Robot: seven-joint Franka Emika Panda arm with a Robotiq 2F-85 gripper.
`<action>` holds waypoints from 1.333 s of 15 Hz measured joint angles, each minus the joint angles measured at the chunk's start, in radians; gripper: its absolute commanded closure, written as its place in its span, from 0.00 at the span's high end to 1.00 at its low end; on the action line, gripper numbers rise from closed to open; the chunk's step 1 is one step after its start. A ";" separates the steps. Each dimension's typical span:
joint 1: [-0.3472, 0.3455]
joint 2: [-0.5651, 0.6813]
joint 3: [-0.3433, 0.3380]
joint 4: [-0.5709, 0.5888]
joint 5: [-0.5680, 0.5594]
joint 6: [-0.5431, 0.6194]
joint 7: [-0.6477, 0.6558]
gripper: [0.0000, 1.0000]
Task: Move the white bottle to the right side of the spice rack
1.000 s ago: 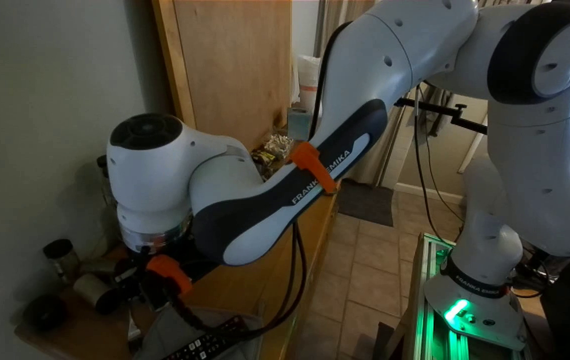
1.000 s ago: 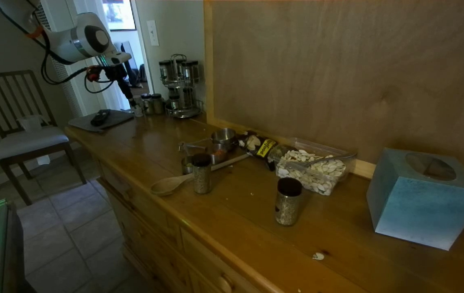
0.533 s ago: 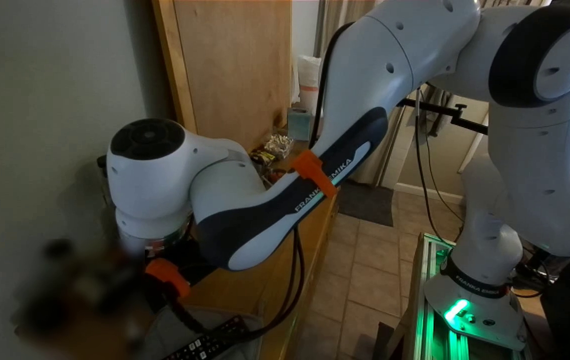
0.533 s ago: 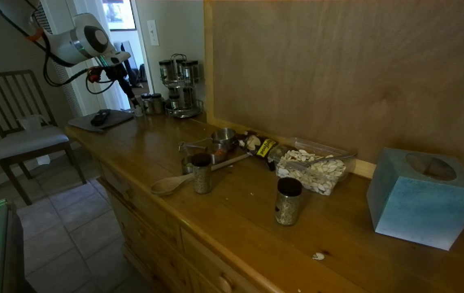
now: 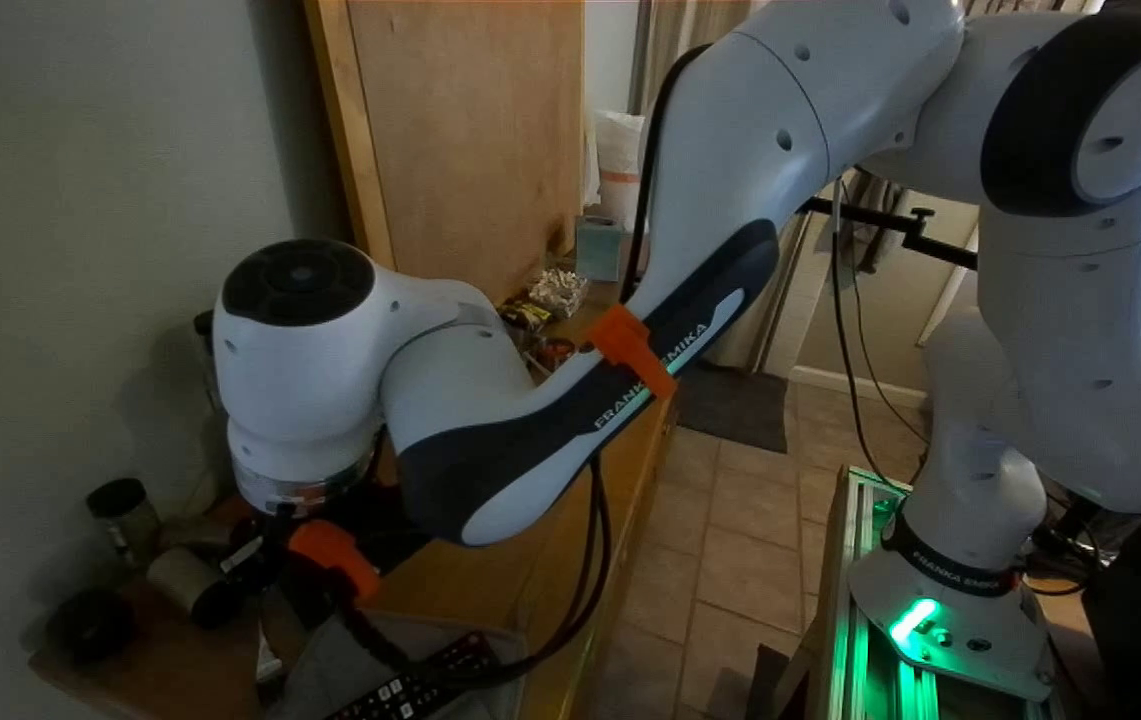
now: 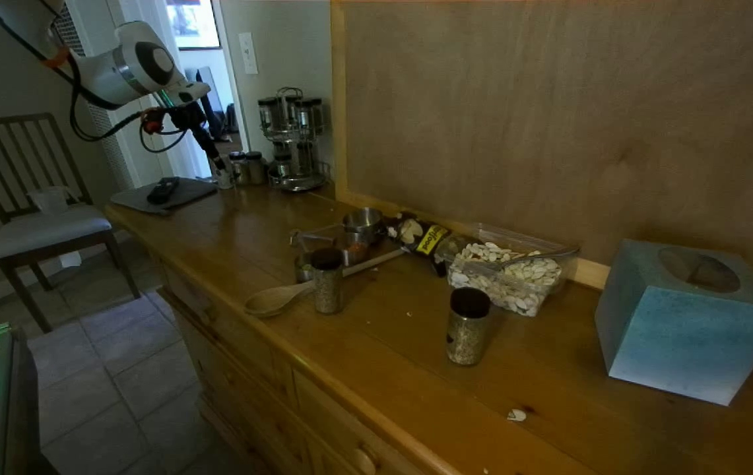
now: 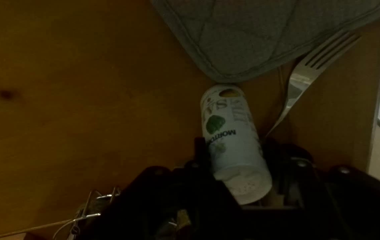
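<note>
The tool (image 7: 235, 143) is gripping the white bottle (image 7: 234, 136) (gap's just bottle-wide). Loose jars (image 6: 256, 170) are standing between it and the spice rack (image 6: 294, 136) in an exterior view.

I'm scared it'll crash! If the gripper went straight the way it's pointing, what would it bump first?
Probably the white bottle, between the fingers of the gripper, then the tabletop; the depth is hard to judge.

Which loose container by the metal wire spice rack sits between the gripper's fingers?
The white cylindrical bottle with printed label; the dark-lidded glass jars near it stand outside the gripper.
</note>
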 measured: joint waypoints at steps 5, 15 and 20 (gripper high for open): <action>0.000 -0.020 0.025 -0.001 0.014 -0.042 -0.009 0.20; -0.038 -0.287 0.059 -0.251 0.017 -0.257 0.016 0.20; -0.139 -0.453 0.084 -0.471 -0.022 -0.183 0.024 0.45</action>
